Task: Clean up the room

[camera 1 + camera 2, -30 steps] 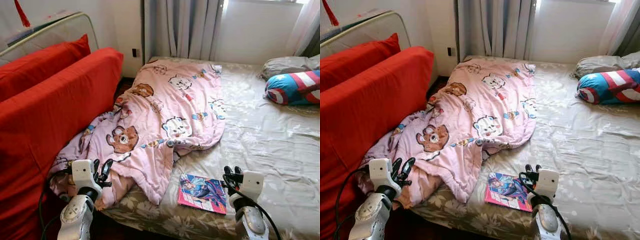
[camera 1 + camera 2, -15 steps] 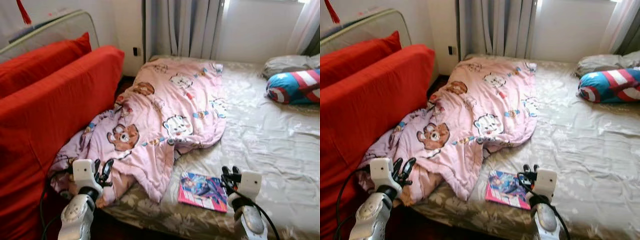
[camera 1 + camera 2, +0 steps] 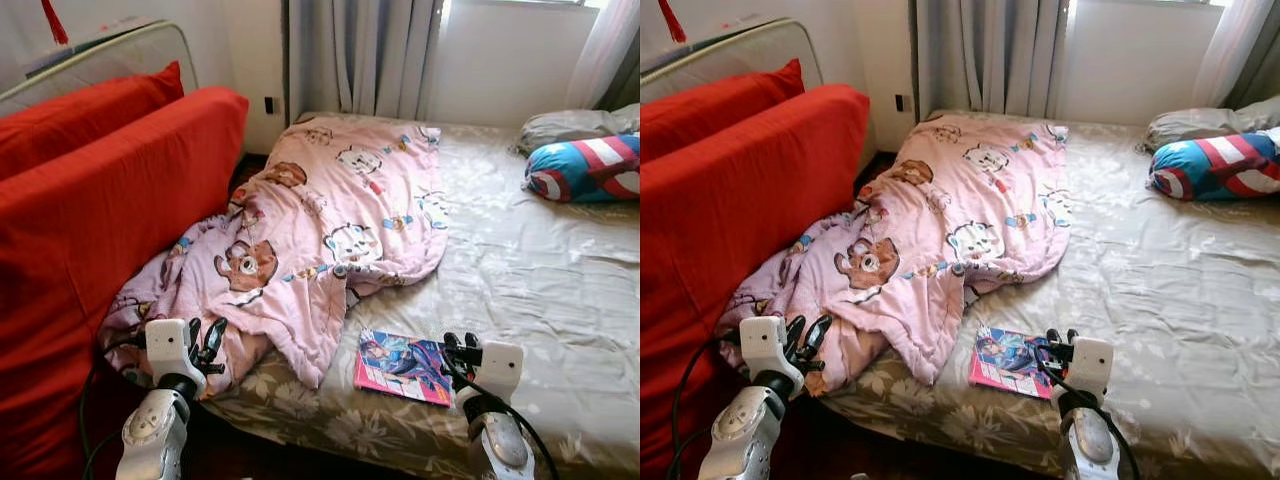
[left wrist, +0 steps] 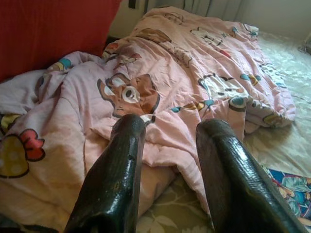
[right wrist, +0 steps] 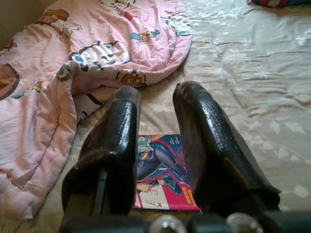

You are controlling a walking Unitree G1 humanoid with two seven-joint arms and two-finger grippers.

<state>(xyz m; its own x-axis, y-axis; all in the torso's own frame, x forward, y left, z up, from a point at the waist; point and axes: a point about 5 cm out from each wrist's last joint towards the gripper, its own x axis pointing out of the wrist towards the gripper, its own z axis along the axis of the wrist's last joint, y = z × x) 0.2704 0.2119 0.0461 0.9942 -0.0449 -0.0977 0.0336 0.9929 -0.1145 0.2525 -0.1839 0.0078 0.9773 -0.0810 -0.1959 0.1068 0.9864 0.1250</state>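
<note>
Approach step, by judgement; right gripper (image 5: pixel 155 145) parted and empty, poised just before magazine (image 3: pixel 403 366) lying flat at bed (image 3: pixel 520 270) edge beside pink quilt (image 3: pixel 320 240); left gripper (image 4: pixel 180 160) parted, empty; next: descend onto magazine.

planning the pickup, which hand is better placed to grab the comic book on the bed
Right. The right hand is open beside the comic book, which shows between its fingers in the wrist view. The left hand is at the pink blanket, farther away.
</note>
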